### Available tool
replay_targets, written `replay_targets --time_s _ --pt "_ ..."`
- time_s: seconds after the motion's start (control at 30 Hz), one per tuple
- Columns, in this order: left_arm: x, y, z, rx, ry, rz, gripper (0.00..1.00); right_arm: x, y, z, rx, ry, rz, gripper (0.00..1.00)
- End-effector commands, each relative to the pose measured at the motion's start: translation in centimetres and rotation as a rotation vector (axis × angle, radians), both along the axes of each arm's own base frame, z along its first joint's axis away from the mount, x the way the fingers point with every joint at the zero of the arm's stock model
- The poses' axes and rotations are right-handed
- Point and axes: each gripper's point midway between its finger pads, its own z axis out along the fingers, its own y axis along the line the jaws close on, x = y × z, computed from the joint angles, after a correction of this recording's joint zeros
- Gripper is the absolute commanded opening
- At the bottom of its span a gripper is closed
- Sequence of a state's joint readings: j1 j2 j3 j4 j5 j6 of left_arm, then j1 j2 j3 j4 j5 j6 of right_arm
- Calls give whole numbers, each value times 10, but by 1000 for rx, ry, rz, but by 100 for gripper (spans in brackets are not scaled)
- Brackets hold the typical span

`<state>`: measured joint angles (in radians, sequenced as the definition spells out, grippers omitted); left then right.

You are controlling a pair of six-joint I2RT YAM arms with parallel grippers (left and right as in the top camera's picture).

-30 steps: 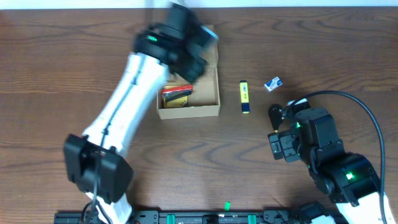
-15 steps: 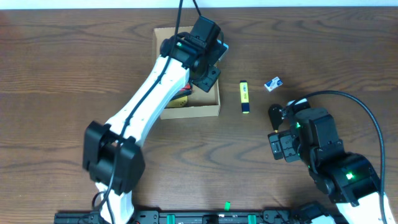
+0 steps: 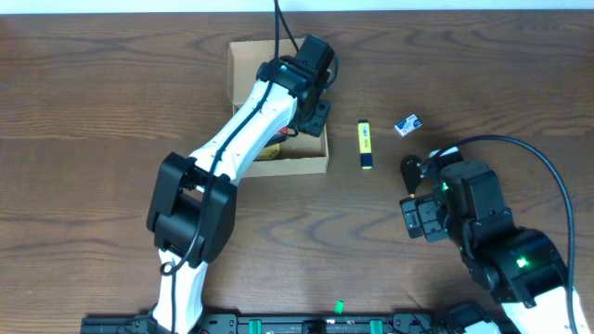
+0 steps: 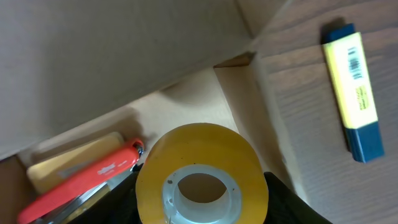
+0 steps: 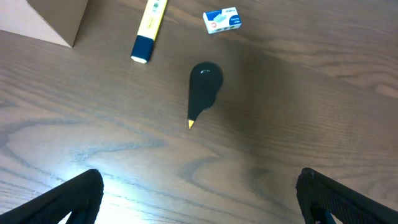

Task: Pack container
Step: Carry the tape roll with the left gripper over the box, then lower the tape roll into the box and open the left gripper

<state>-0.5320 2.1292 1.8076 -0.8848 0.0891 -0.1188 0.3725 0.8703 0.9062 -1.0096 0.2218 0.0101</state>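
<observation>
From overhead, the left gripper hung over the tan cardboard box at the table's far side. A yellow highlighter with a blue cap, a small blue-and-white packet and a black teardrop-shaped object lay outside, nearer the right gripper.

The left wrist view showed its fingers clamped on a yellow roll of tape above the box floor, where a red-handled tool and a pale yellow pad lay.

The right wrist view showed fingers spread wide, empty.

Packing seemed roughly half done: tape unreleased, three items outside.

yellow tape roll in left pincer | over container | red tool inside | highlighter outside
</observation>
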Motion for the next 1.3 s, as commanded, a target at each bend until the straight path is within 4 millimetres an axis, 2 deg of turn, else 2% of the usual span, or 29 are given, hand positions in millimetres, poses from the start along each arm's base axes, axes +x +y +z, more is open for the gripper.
replay_targets --time_s 0.0,0.27,0.33,0.4,0.43,0.7,1.07,1.13,1.27 --pt "2 4 -11 10 19 53 6 2 -4 5 -13 -14 -7 99" --pt "8 0 -15 -1 2 54 7 2 -4 5 -13 -14 -7 99" --pt "9 0 -15 -2 0 54 13 2 -4 5 -13 -14 -7 99" --pt "10 0 -15 -4 -3 54 31 2 -4 5 -13 -14 -7 99" --pt "10 0 -15 -4 -2 54 35 2 -4 5 -13 -14 -7 99" --pt "9 0 -15 -2 0 54 56 2 -4 5 -13 -14 -7 99" --pt "6 2 -16 5 12 53 66 2 -4 5 -13 -14 -7 99" --pt "6 2 -16 6 13 53 66 2 -4 5 -13 -14 -7 99" --pt "5 3 -15 8 14 49 60 2 -4 5 -13 -14 -7 99"
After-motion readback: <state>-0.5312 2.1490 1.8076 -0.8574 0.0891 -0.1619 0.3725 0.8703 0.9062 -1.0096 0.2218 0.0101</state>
